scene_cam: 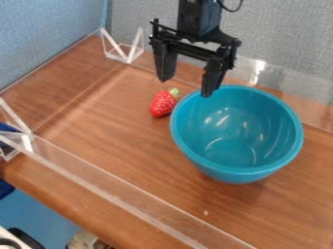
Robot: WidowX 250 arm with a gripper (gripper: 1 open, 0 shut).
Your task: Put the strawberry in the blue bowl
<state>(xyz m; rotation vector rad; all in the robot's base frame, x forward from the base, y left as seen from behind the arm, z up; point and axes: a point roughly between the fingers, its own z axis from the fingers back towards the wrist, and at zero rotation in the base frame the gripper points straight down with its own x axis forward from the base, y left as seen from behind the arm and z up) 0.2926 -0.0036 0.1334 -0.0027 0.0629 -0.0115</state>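
Observation:
A small red strawberry with a bit of green on top lies on the wooden table, just left of the blue bowl. The bowl is large, teal-blue and glossy, and nothing lies inside it. My gripper hangs pointing down above the gap between the strawberry and the bowl's far left rim. Its two dark fingers stand wide apart with nothing between them. The right finger hangs over the bowl's rim, the left one just above and behind the strawberry.
Low clear plastic walls fence the wooden table along the front, left and back edges. A grey panel rises behind the back wall.

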